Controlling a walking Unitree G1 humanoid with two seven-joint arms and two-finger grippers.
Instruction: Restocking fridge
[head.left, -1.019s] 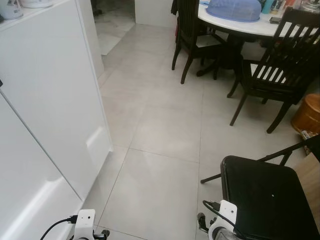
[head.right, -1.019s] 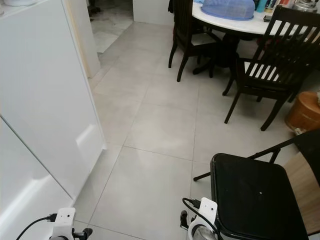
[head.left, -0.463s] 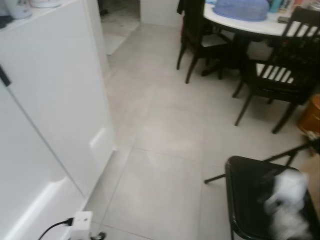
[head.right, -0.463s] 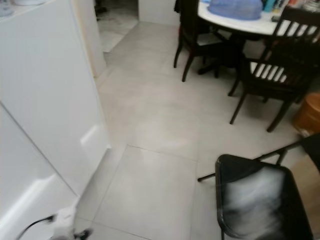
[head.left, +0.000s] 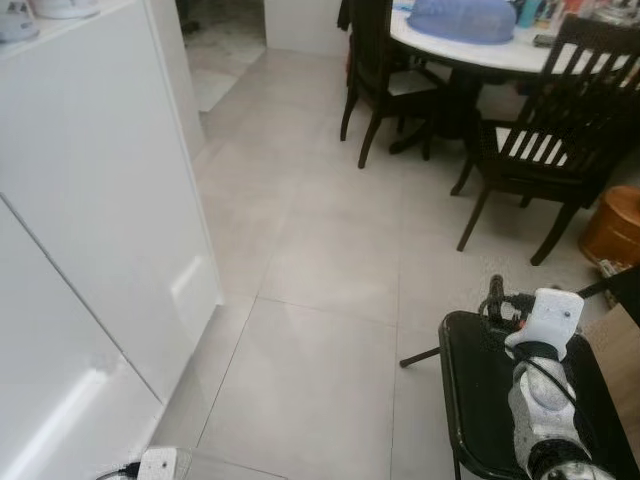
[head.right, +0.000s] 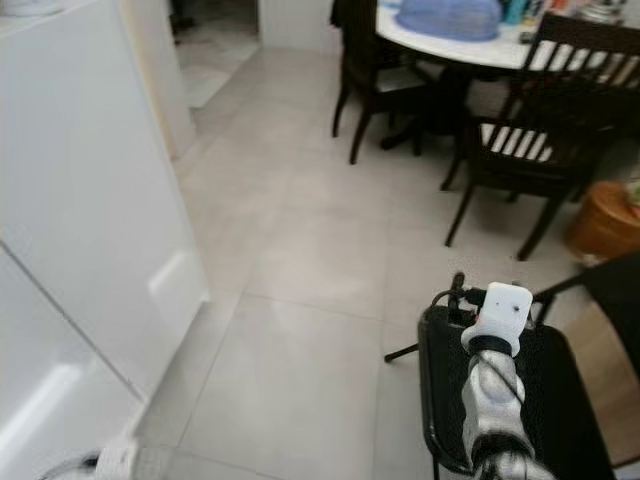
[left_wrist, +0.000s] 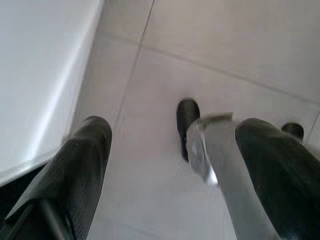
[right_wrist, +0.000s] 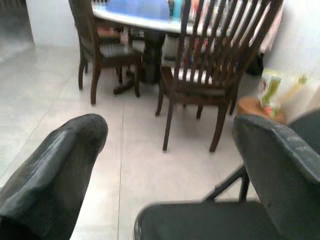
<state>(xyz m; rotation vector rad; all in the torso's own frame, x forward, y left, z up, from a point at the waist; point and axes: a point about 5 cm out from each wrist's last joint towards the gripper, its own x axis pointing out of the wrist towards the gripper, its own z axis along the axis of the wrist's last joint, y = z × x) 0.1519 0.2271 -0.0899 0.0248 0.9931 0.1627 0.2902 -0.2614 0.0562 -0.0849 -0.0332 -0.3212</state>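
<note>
My right tool is raised over the black folding chair at my near right, its two fingers spread wide with nothing between them. Past them I look at the dark wooden chairs and the round table at the far right, which carries a blue dome cover. My left tool hangs low by my near left side, pointed down at the tiled floor, fingers also wide apart and empty. One of my own feet is below it.

The tall white panels along my left look like the fridge or cabinet fronts. I cannot tell which, and I see no handle, only a seam between two panels. Whatever is to be stocked I cannot pick out. A bag or packet sits on the floor past the far chair, beside a brown round container, too blurred to identify.

I judge the task barely begun. If the white door is the fridge, it will be stiff, heavy and smooth, so I would hook its edge at the seam, not press flat on the slick face. Groceries in a soft bag would sag, so hold them near the top.
</note>
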